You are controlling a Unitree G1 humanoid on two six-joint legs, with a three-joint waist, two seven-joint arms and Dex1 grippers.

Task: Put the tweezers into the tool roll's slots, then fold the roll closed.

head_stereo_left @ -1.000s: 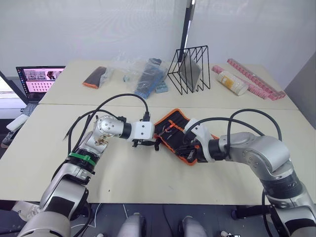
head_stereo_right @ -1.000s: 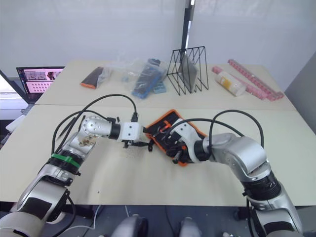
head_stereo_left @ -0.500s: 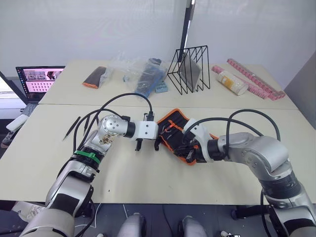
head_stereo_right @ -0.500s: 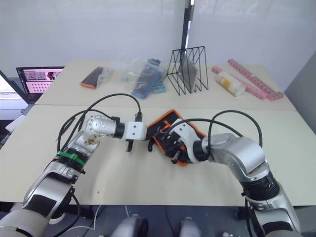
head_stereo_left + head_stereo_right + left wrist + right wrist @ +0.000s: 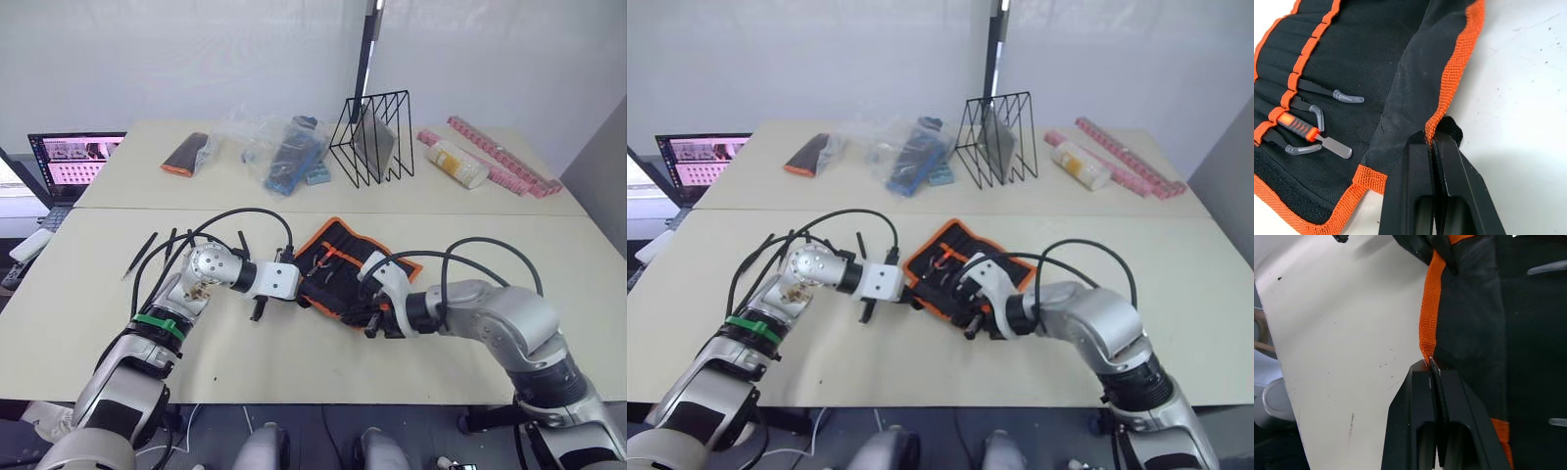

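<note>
Both grippers pinch the orange-trimmed edge of the tool roll [image 5: 345, 277]: left gripper [image 5: 1432, 142] and right gripper [image 5: 1430, 365], each with fingers closed on the trim. Inside the roll, tweezers [image 5: 1317, 89] sit in slots. Left of the roll, more tweezers [image 5: 140, 255] lie on the table [image 5: 294, 362].

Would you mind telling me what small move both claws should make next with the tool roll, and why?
Probably lift the flap and fold it over the slots: the left claw and right claw each pinch the tool roll's orange near edge, and it lies open.
</note>
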